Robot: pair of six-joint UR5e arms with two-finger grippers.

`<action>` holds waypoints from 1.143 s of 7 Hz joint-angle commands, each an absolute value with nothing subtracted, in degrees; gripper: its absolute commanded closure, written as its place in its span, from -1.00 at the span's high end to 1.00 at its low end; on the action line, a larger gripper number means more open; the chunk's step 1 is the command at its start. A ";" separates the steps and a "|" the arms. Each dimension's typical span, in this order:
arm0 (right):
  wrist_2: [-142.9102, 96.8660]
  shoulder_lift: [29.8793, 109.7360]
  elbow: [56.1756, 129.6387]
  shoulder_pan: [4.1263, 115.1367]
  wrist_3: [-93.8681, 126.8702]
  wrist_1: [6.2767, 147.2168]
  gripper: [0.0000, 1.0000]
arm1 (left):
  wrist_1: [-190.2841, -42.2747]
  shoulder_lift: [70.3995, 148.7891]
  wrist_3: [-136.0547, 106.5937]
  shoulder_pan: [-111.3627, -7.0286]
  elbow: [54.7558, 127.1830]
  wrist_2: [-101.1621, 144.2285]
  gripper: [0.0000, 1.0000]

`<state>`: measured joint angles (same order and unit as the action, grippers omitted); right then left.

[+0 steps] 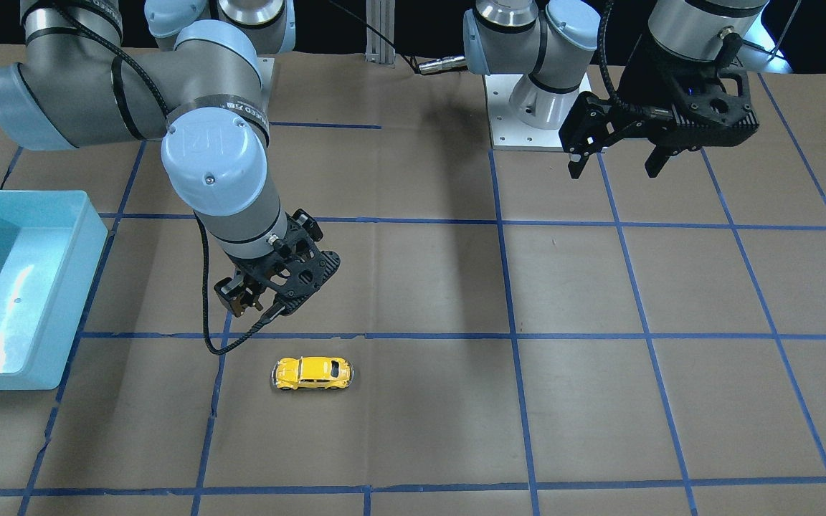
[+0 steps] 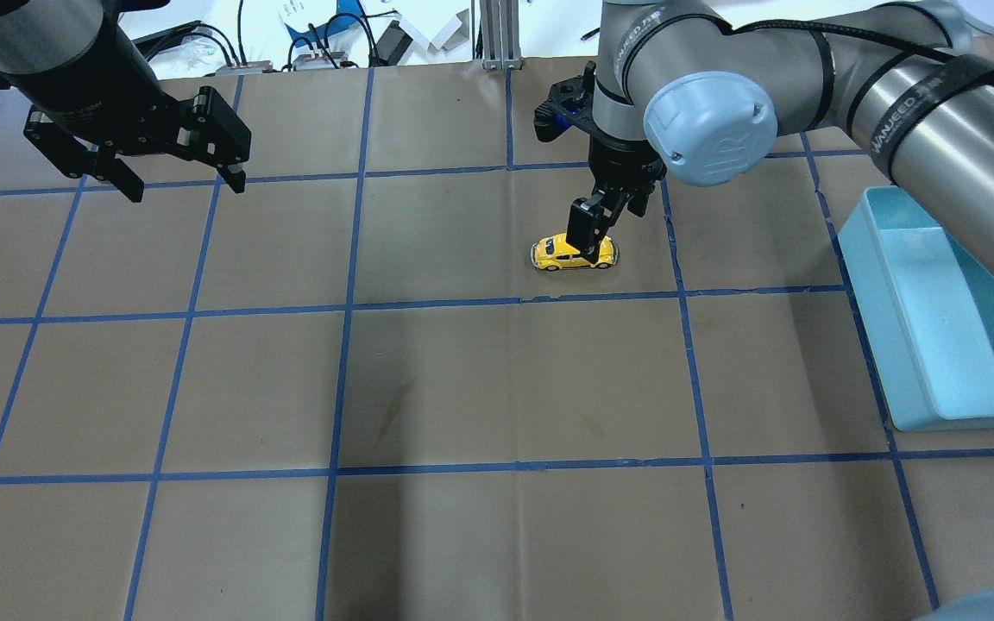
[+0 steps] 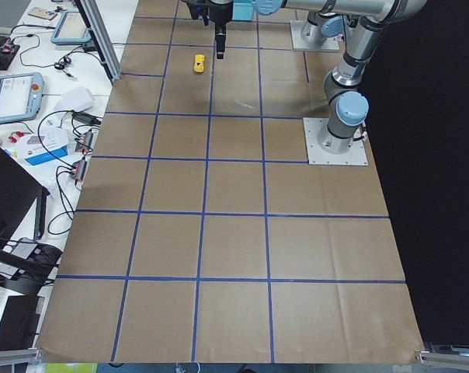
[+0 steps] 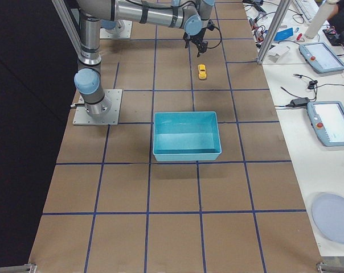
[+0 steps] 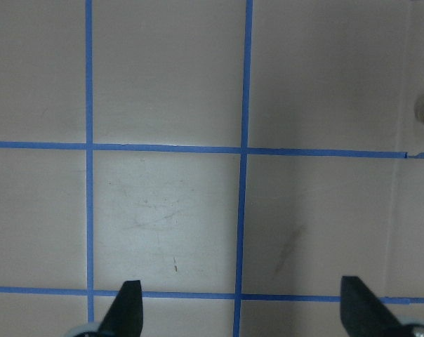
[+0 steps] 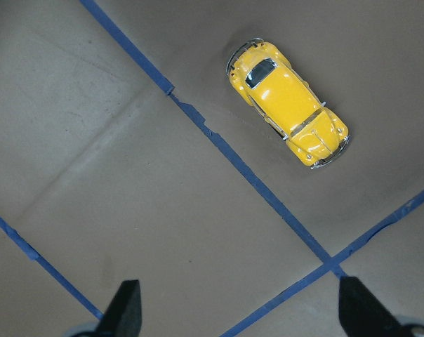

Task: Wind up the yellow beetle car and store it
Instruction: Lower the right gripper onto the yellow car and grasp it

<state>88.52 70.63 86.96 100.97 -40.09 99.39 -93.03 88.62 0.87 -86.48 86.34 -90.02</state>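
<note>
The yellow beetle car (image 1: 312, 373) stands on its wheels on the brown paper table. It also shows in the overhead view (image 2: 574, 253) and at the top of the right wrist view (image 6: 288, 104). My right gripper (image 1: 259, 301) hangs above the table just to the robot's side of the car, not touching it. In the right wrist view this gripper (image 6: 238, 283) is open and empty, and the car lies beyond its fingertips. My left gripper (image 1: 617, 161) is open and empty, raised far from the car. In the left wrist view (image 5: 240, 282) bare table lies under it, with part of the car at the right edge.
A light blue bin (image 1: 90, 244) stands on the robot's right side of the table, seen too in the overhead view (image 2: 868, 319) and the exterior right view (image 4: 186, 155). Blue tape lines grid the paper. Tablets and cables lie on a side bench (image 4: 331, 122).
</note>
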 commanded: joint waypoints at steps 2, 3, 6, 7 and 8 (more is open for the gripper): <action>88.51 67.25 87.10 101.07 -55.96 108.07 1.00 | -92.73 87.80 0.88 -86.31 87.54 -90.00 1.00; 88.59 66.89 87.53 101.07 -59.12 108.45 1.00 | -92.90 87.45 0.88 -86.31 87.19 -90.09 1.00; 88.51 64.00 90.70 101.07 -68.78 117.06 1.00 | -91.76 87.72 1.93 -86.13 87.26 -91.41 1.00; 88.51 62.68 90.62 101.16 -73.26 117.94 1.00 | -91.76 87.54 1.85 -86.22 87.01 -91.93 1.00; 88.42 61.62 90.62 101.34 -73.65 119.08 1.00 | -91.67 87.63 1.85 -86.05 87.27 -91.32 1.00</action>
